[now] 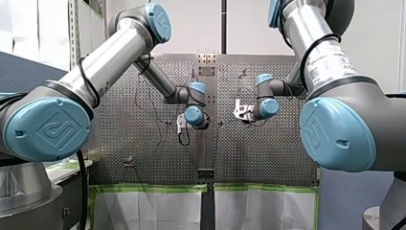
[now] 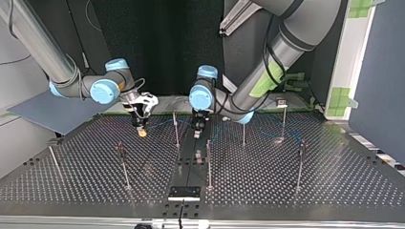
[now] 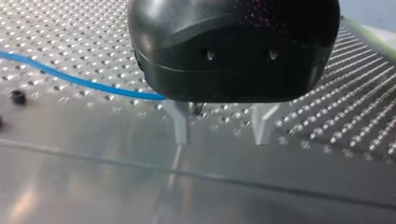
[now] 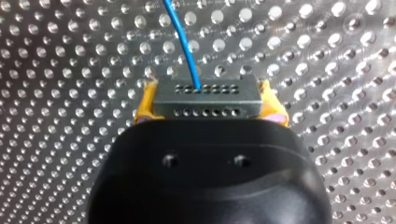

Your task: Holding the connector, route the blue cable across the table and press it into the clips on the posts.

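**Desk:** What worries you from here? Front view first.

**Me:** I have my left gripper (image 1: 180, 123) and my right gripper (image 1: 242, 111) near each other over mid-table. A careless sweep could bring them together. The fingers are too small to read there.

**Desk:** Top view?

**Me:** The posts (image 2: 208, 162) stand close around both tools, so a low swing might clip one.

**Desk:** Left wrist?

**Me:** My metal fingers (image 3: 180, 126) are spread and empty, just above the table (image 3: 93, 186). The blue cable (image 3: 70, 77) runs up beside one finger, not between them, so I judge that closing now would miss it.

**Desk:** Right wrist?

**Me:** My yellow pads (image 4: 147, 100) pinch the connector (image 4: 205, 93) by its ends. The cable leaves its face, heading away from the gripper. A hard tug could drag the connector out of that grip.
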Motion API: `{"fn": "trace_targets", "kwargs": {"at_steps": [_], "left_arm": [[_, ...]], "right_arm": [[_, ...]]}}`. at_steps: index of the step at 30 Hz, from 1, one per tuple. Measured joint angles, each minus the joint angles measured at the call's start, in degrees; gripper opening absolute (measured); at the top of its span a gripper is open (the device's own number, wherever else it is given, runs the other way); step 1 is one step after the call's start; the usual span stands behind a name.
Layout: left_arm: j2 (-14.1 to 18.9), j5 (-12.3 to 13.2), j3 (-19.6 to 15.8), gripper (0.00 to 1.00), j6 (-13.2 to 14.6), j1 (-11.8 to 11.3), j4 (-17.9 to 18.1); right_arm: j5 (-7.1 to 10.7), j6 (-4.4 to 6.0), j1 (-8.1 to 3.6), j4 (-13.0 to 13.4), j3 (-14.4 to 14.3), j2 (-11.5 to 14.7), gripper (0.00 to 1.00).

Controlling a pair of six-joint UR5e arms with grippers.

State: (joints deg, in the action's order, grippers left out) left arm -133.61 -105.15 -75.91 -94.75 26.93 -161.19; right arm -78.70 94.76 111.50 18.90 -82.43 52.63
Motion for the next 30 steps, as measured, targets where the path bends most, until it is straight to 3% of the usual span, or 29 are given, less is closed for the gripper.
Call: {"fn": "trace_targets", "kwargs": {"at_steps": [1, 8, 20, 26, 30], "left_arm": [[0.0, -0.1, 0.0, 1.00, 0.2, 0.2, -0.4], [0.3, -2.5, 0.0, 1.00, 2.0, 2.6, -4.0], [3.9, -8.3, -1.1, 1.00, 1.6, 8.3, -9.7], [6.7, -11.3, -3.7, 1.00, 1.7, 11.3, -10.1], [7.7, -13.4, -5.1, 1.00, 1.7, 13.4, -10.2]], "right_arm": [[0.01, 0.00, -0.07, 0.0, 0.0, 0.0, 0.00], [0.04, -0.29, -0.87, -0.6, 0.0, 0.0, 0.00], [0.20, -0.56, -2.01, -1.5, 0.0, 0.0, 0.00], [0.21, -0.73, -2.06, -2.0, 0.0, 0.1, 0.00], [0.26, -1.54, -2.10, -3.3, 0.0, 0.3, 0.00]]}}
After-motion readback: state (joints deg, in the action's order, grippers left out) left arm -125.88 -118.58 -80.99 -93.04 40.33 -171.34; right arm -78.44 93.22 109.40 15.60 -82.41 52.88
